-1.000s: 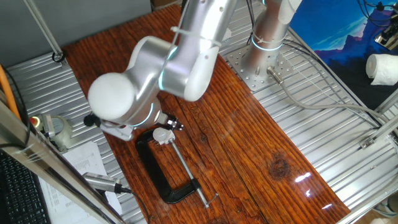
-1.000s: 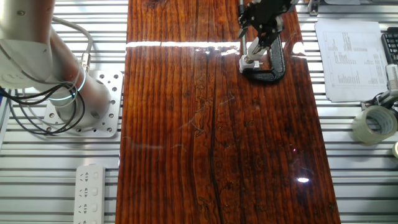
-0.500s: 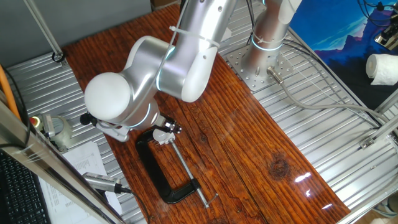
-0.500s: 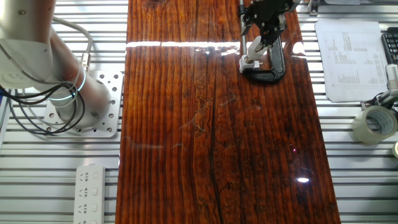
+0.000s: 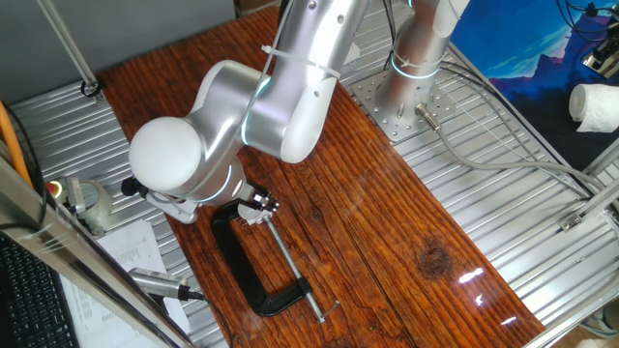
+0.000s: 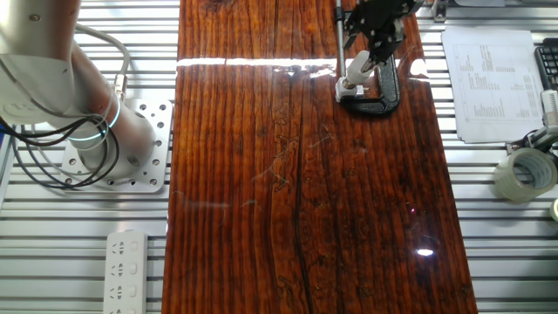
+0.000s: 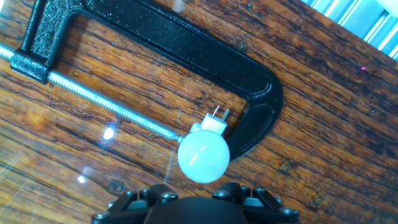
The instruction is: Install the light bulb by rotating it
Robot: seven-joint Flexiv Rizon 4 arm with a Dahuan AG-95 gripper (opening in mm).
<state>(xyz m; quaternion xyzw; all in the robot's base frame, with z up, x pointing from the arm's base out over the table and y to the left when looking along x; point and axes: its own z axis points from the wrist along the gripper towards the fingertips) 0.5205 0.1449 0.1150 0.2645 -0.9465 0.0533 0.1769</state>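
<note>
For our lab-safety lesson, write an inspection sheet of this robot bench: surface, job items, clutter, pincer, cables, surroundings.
Surface: dark wooden board, glossy with glare, on a slatted metal table.
Job items: light bulb sits on a small white socket block, held by a black C-clamp.
Clutter: tape roll, printed sheet.
Pincer: pincer above the bulb; fingers visible, about half open.
Cables: bundle at the arm base; power strip.
Surroundings: white paper roll, blue poster.
</note>
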